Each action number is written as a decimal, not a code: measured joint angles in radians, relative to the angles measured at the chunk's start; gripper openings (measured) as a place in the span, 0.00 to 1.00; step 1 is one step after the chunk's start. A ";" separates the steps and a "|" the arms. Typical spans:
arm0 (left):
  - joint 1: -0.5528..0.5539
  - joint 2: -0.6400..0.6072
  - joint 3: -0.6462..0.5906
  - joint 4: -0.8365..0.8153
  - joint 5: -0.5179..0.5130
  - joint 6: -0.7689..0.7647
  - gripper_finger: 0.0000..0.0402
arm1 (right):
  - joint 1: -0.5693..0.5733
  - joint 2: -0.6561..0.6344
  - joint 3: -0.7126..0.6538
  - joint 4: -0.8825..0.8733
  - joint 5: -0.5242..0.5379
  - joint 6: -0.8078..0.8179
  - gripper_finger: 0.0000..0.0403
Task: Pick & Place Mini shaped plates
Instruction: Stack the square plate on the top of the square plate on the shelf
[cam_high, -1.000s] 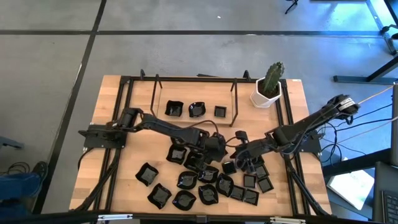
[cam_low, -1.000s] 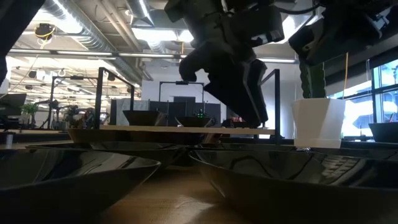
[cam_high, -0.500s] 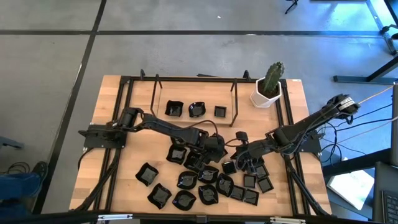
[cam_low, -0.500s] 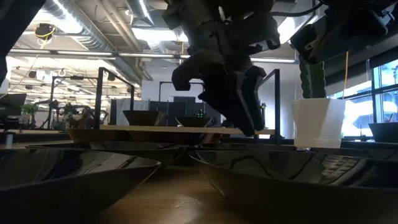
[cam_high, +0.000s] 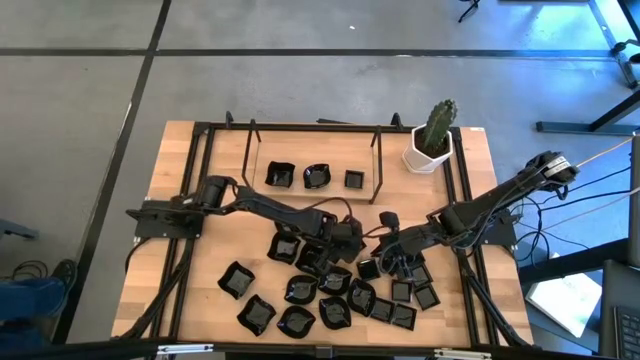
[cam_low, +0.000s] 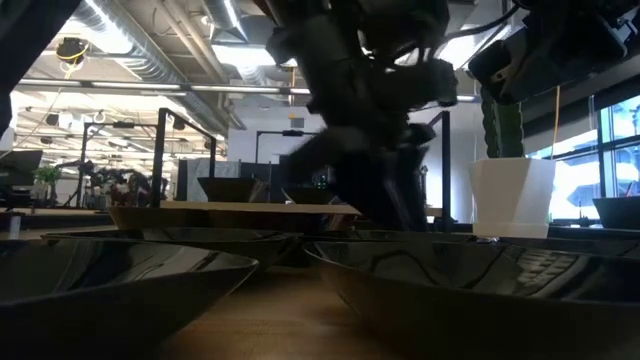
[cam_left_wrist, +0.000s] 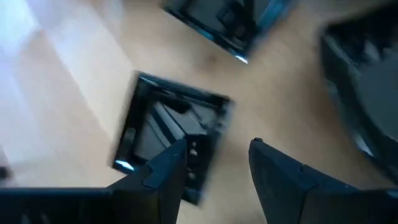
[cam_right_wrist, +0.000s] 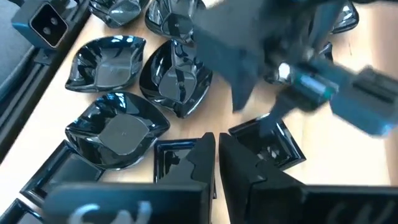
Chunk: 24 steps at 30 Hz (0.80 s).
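While the right tool (cam_high: 383, 262) waits nearly closed, the left tool (cam_left_wrist: 214, 165), spread apart, straddles a square plate's (cam_left_wrist: 171, 134) near rim.

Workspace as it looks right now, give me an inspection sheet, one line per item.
Surface: wooden table with a black frame on it.
Job's things: three mini plates inside the wire rack; many more in a loose pile at the table's near side.
Clutter: white pot with cactus at the far right corner.
Grippers: left gripper open, over a square plate; right gripper shut, holding nothing, above the pile.
Cables: black cables beside the table's right edge.
Surroundings: grey floor; workshop room behind.
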 joint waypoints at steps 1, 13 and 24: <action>0.003 0.006 0.001 0.011 -0.001 0.000 0.42 | 0.000 0.000 0.000 0.003 0.000 0.000 0.06; 0.037 0.010 0.000 -0.012 0.018 -0.035 0.42 | 0.006 0.000 0.000 -0.005 -0.015 0.004 0.06; 0.051 0.011 -0.001 -0.020 0.017 -0.065 0.18 | 0.006 0.000 0.000 -0.004 -0.016 0.002 0.06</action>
